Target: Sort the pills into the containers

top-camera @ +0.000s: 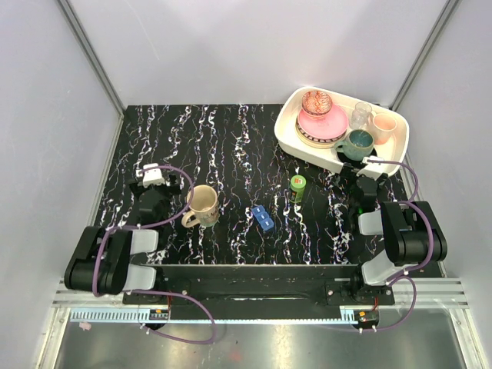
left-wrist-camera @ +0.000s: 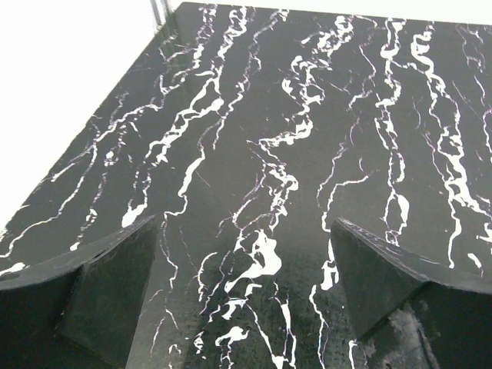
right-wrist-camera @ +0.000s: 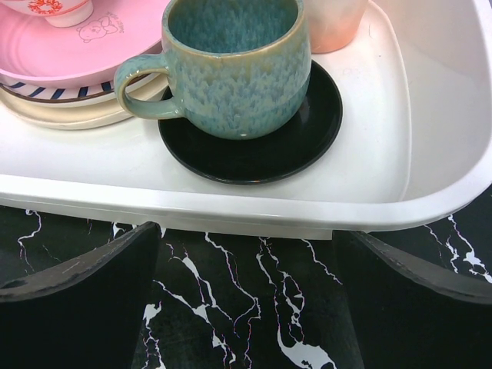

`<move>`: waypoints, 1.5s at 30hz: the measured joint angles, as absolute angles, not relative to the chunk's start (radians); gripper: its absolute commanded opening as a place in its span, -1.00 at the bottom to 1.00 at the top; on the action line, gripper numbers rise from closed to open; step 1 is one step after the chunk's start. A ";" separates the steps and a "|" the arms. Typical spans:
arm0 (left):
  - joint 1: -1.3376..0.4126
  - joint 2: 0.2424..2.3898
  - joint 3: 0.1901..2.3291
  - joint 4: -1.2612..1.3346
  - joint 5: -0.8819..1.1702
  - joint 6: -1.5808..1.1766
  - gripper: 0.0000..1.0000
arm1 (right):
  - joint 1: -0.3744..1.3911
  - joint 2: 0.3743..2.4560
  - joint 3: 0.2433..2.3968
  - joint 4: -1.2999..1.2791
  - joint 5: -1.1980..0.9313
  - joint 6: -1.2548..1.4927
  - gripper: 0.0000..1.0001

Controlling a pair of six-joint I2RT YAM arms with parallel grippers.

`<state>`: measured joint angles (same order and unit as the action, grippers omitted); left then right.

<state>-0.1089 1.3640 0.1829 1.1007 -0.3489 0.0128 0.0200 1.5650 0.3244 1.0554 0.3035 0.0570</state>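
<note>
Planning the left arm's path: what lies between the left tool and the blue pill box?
The beige mug stands on that line, seen in the top view; the left tool is open, the pill box beyond the mug.

Blue pill box point(top-camera: 264, 219): I see 1 short row of compartments lying flat, set diagonally, mid bench point(top-camera: 223, 146).
</note>
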 measured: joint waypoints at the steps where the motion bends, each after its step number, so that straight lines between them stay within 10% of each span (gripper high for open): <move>1: -0.110 1.345 0.183 1.081 -0.358 0.008 0.98 | 0.020 1.565 0.324 1.055 0.303 0.057 0.99; 20: -0.113 1.013 0.405 0.430 -0.478 -0.268 0.98 | 0.025 1.355 0.324 0.862 0.297 0.072 0.99; 27: -0.102 1.034 0.406 0.381 -0.448 -0.297 0.98 | 0.026 0.877 0.620 0.454 0.341 0.250 0.99; 33: -0.102 1.055 0.413 0.340 -0.421 -0.311 0.98 | 0.038 0.992 0.925 0.224 0.207 0.319 0.99; 45: -0.098 1.056 0.420 0.329 -0.384 -0.315 0.98 | 0.706 1.304 1.046 -0.138 0.138 0.246 0.81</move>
